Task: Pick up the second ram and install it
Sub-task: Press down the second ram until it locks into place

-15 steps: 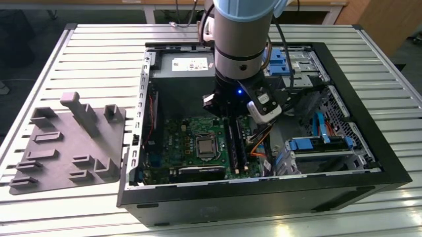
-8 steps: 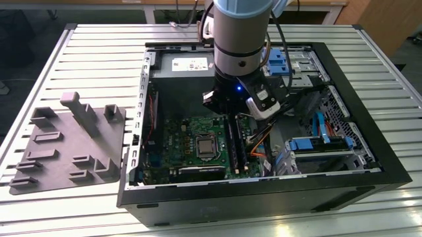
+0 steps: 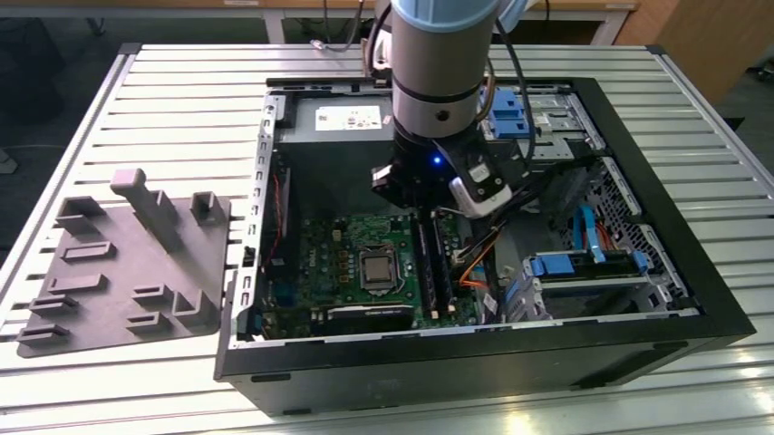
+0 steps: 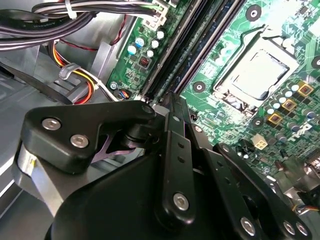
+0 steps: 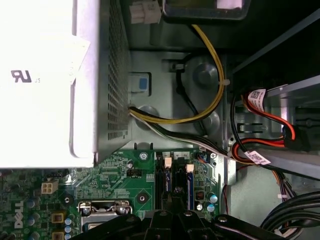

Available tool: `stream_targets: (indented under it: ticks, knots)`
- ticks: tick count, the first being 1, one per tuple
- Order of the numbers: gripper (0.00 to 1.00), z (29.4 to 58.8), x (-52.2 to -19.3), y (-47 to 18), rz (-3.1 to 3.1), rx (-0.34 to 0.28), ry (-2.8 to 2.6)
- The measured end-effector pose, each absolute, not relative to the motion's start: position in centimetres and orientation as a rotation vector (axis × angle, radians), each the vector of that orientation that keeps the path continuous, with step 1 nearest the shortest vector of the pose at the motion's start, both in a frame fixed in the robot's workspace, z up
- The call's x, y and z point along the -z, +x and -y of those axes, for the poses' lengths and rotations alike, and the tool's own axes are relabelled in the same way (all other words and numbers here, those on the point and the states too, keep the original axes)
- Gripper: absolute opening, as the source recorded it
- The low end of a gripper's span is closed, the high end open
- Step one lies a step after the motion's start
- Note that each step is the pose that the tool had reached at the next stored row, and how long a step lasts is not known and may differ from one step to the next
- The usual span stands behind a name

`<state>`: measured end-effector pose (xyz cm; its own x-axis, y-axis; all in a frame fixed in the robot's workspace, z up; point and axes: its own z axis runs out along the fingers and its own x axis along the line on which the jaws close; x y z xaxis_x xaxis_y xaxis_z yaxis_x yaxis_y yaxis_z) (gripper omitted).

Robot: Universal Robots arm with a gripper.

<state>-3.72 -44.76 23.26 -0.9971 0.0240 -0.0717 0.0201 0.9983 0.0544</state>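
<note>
The desk point(image 3: 145, 91) of pale slats carries an open case point(image 3: 677, 308) across the middle and right of the exterior view, with a grey tray point(image 3: 121, 272) at lower left. The arm point(image 3: 441, 82) drops from the top centre into the case and hides part of the power supply.

The board point(image 3: 351, 254) lies low in the case, its socket point(image 3: 379, 269) left of the slots point(image 3: 433, 272), which run up and down the frame. Orange and black cables point(image 3: 478, 263) crowd just right of the slots, and blue-tabbed drive bays point(image 3: 568, 265) sit further right.

The tool point(image 4: 172, 107) stands over the slots' upper end. In the second wrist view its black links cover the lower half of the frame; a thin dark edge between them, in line with the slots, may be the ram, but I cannot tell. The tool is clenched shut.
</note>
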Motion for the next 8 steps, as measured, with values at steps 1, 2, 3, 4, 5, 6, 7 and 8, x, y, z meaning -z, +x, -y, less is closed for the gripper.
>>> stream_targets:
  ticks: [1,2,3,4,5,6,7,8]
  knots:
    - [0.11,44.73,-23.24,-3.72,-3.068,-0.082,0.039]
    - [0.11,44.71,-23.22,-3.72,-3.068,-0.082,0.045]
    - [0.11,44.69,-23.20,-3.72,-3.067,-0.082,0.050]
    - [0.11,44.68,-23.19,-3.72,-3.067,-0.081,0.056]
    - [0.11,44.68,-23.18,-3.72,-3.067,-0.081,0.061]
    - [0.11,44.68,-23.18,-3.72,-3.067,-0.081,0.063]
    - [0.11,44.68,-23.18,-3.72,-3.067,-0.081,0.063]
    - [0.11,44.68,-23.17,-3.72,-3.067,-0.081,0.064]
